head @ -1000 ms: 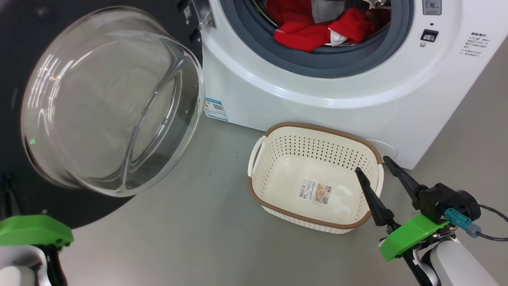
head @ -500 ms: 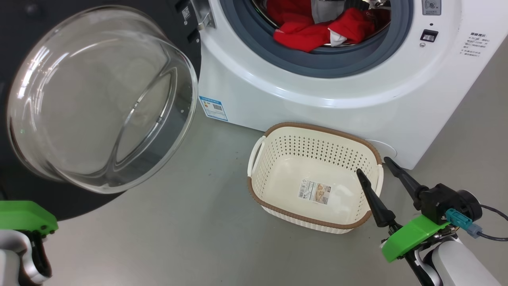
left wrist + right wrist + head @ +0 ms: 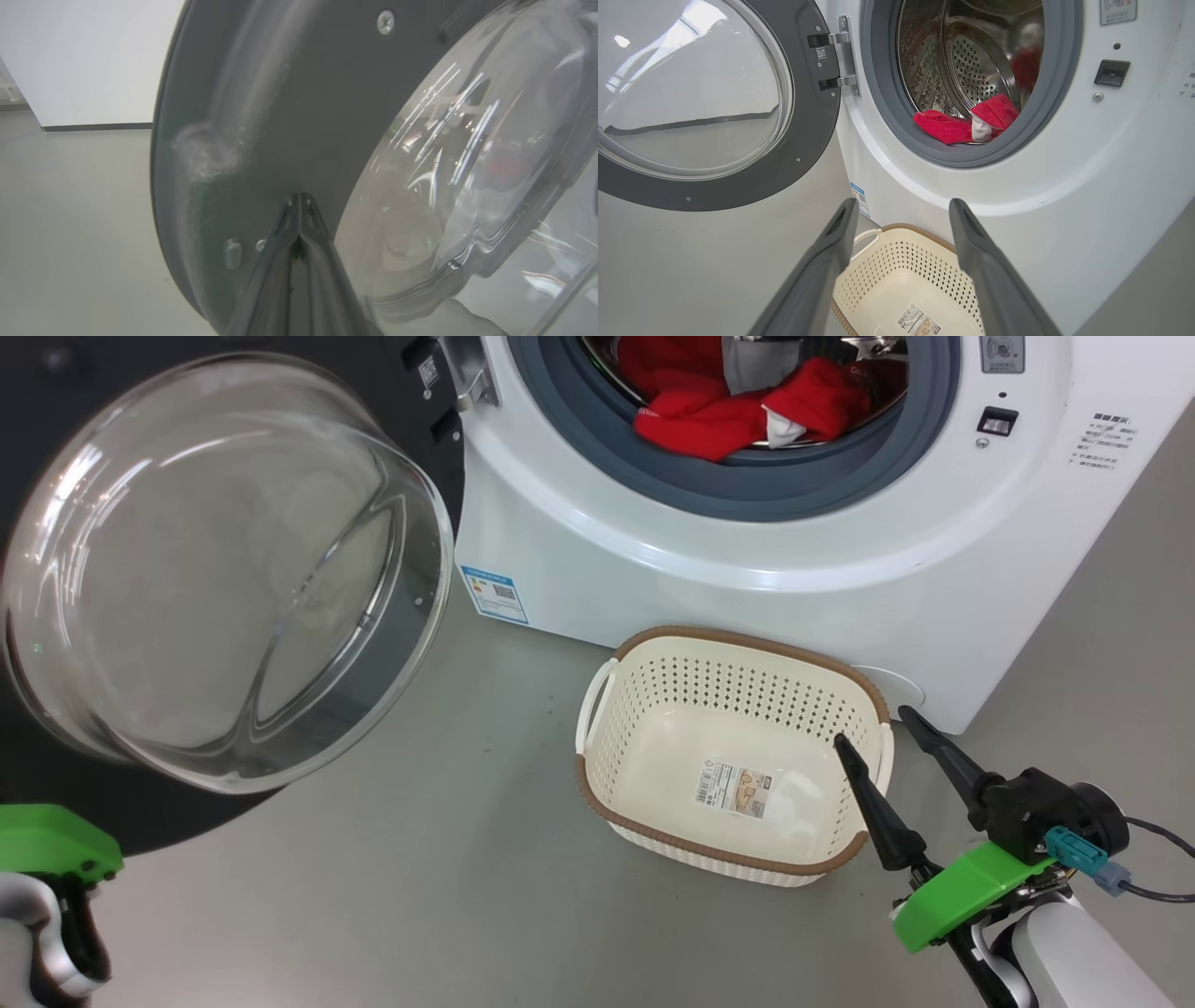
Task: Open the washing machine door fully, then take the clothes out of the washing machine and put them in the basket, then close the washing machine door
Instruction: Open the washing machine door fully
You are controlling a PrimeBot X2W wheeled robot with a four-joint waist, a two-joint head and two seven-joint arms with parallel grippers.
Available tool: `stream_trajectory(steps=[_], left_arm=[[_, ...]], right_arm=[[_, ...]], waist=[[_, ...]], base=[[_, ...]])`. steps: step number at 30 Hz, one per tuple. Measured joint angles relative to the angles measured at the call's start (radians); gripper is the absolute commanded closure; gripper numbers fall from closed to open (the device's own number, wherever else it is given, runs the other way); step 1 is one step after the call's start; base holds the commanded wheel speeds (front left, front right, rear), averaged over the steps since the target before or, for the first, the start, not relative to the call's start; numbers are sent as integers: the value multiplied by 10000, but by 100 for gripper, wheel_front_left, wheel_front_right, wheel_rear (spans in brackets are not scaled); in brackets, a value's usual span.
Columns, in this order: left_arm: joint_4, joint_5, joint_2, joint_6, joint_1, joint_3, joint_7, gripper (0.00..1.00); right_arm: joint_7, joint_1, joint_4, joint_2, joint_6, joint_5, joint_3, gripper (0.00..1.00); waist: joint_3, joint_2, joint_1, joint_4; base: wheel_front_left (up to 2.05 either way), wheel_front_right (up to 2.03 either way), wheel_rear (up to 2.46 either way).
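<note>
The washing machine door [image 3: 224,569] stands open at the left of the washing machine [image 3: 747,560], with its glass bowl turned toward the camera. The left gripper [image 3: 299,198] has its two fingers pressed together with nothing between them. In the left wrist view the tips point at the dark inner rim of the door, just beside the glass. I cannot tell if they touch it.

The right gripper [image 3: 872,726] has its fingers well apart and holds nothing. It hangs at the right end of the basket [image 3: 728,695]. In the head view one fingertip is over the inside of the basket and the other is just outside the right handle.

The basket stands on the grey floor [image 3: 467,859], close in front of the machine, with a paper label [image 3: 735,788] on its bottom. The clothes [image 3: 738,406] lie in the drum, at the lower front of the opening, partly on the grey ring. They are well apart from both grippers. In the right wrist view they show above the gap between the fingers.
</note>
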Motion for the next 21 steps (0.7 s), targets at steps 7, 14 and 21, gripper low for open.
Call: stream_trajectory(steps=[7, 14, 21], left_arm=[[-1916, 132, -54, 284, 639, -130, 56, 4], [-4934, 558, 232, 380, 1544, -752, 834, 0], [-6974, -642, -67, -744, 1597, -1145, 1133, 0]], right_arm=[[0, -2, -36, 201, 0, 58, -109, 0], [0, -4, -194, 447, 0, 56, -368, 0], [0, -1, -506, 637, 0, -125, -681, 0]], waist=[[-176, 0, 0, -104], [-346, 0, 0, -375], [-460, 0, 0, -896]], base=[[0, 0, 0], [0, 0, 0], [0, 0, 0]])
